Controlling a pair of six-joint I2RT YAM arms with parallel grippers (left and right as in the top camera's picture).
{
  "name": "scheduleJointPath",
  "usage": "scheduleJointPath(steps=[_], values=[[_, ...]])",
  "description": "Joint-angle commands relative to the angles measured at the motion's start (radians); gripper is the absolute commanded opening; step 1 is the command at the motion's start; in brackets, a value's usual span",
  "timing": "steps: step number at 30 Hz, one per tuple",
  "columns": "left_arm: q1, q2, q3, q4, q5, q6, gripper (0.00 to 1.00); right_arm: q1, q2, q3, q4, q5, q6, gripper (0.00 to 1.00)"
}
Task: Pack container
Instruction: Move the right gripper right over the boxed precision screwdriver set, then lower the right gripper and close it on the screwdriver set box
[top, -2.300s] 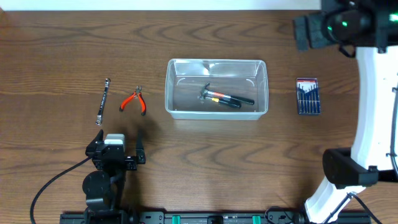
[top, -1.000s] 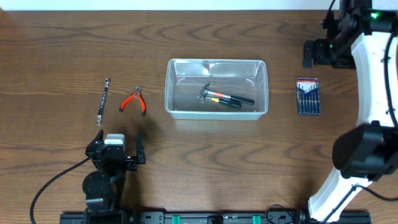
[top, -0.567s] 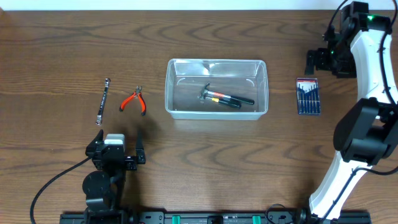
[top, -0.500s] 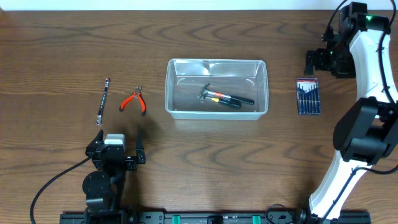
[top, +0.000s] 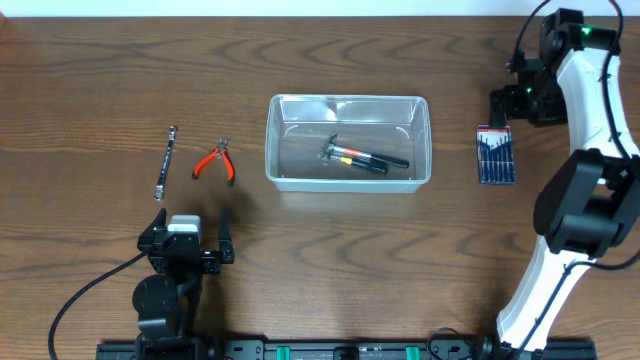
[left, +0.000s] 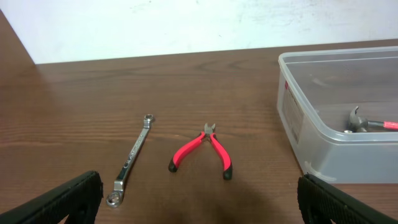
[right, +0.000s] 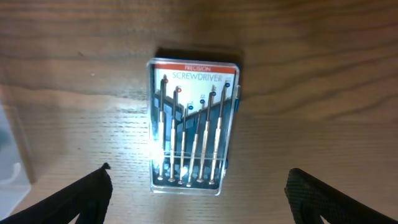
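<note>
The clear plastic container (top: 347, 142) stands mid-table with a small hammer (top: 362, 158) lying inside; its corner shows in the left wrist view (left: 339, 118). A screwdriver set case (top: 495, 154) lies to its right, and sits in the middle of the right wrist view (right: 193, 127). My right gripper (top: 507, 100) hangs open just behind the case, its fingers wide on either side of it in the wrist view (right: 199, 199). Red-handled pliers (top: 215, 162) and a steel wrench (top: 166, 162) lie at the left. My left gripper (top: 190, 245) rests open near the front edge, short of the pliers (left: 200, 149) and wrench (left: 132, 158).
The right arm's white links (top: 590, 150) rise along the table's right edge. A black cable (top: 80, 300) trails from the left gripper at the front left. Bare wood lies between the container and the front edge.
My right arm has swung down and inward from the far right corner, bringing its open gripper over the screwdriver set case. The left arm and the tools have not moved.
</note>
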Motion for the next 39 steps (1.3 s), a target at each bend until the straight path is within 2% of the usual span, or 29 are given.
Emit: scheduleJointPath(steps=[1,3,7,15,24,39], values=[[0.004,-0.006,-0.025,-0.008,-0.008,-0.002,0.98,0.004,0.033,-0.005,-0.003,0.016,0.014,0.92],[0.004,-0.006,-0.025,-0.008,-0.008,-0.002,0.98,0.004,0.042,-0.005,0.002,0.056,0.055,0.96],[0.004,-0.006,-0.025,-0.008,-0.008,-0.002,0.98,0.004,0.048,-0.005,0.005,0.087,0.094,0.97],[0.004,-0.006,-0.025,-0.008,-0.008,-0.002,0.98,0.004,0.048,-0.025,0.017,0.085,0.093,0.98],[0.004,-0.006,-0.025,-0.008,-0.008,-0.002,0.98,0.005,0.048,-0.17,0.149,0.041,0.09,0.99],[0.004,-0.006,-0.025,-0.008,-0.008,-0.002,0.98,0.018,0.048,-0.173,0.196,-0.027,0.034,0.99]])
